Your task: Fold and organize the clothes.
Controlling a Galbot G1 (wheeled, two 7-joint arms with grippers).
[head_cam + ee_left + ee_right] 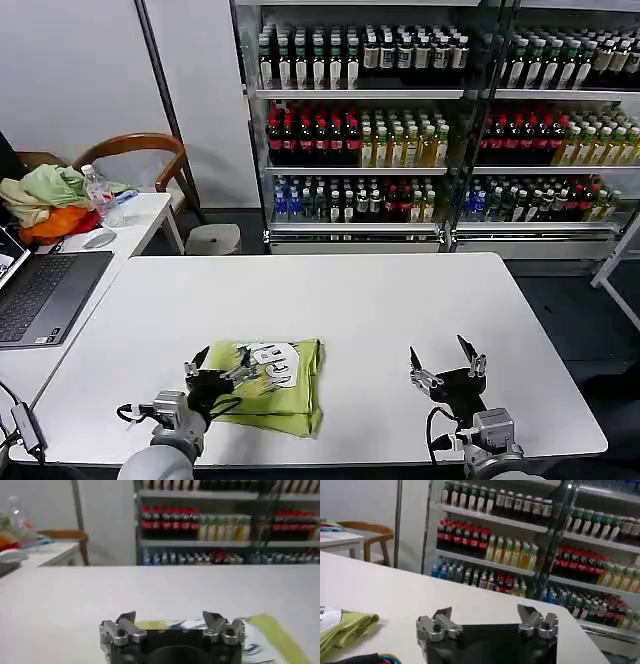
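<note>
Both end effectors gape wide and empty: left end effector [222, 365] over the T-shirt [290, 400], right end effector [444, 360] beside it.

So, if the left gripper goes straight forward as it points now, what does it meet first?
Probably the bare bench top beyond the T-shirt: the open left gripper sits above the shirt's left part, pointing across it. Height above the cloth is unclear.

Lime yellow-green cotton T-shirt [272, 385]: soft thin cloth, matt, folded, edges slightly rumpled; white patch with dark print on top face. 
White rectangular bench [330, 320]: smooth, faint sheen. 
Left end effector [214, 365]: black matt body, bare silvery metal fingers [124, 625]. 
Right end effector [443, 366]: same black body, brushed metal fingers [441, 621]. 
Curved-back wooden chair [150, 150]: polished brown wood. 
Grey laptop [45, 297]: matt metal-look shell. 
Glass-fronted shelves [420, 120]: glossy, reflective; plastic bottles shiny.
</note>
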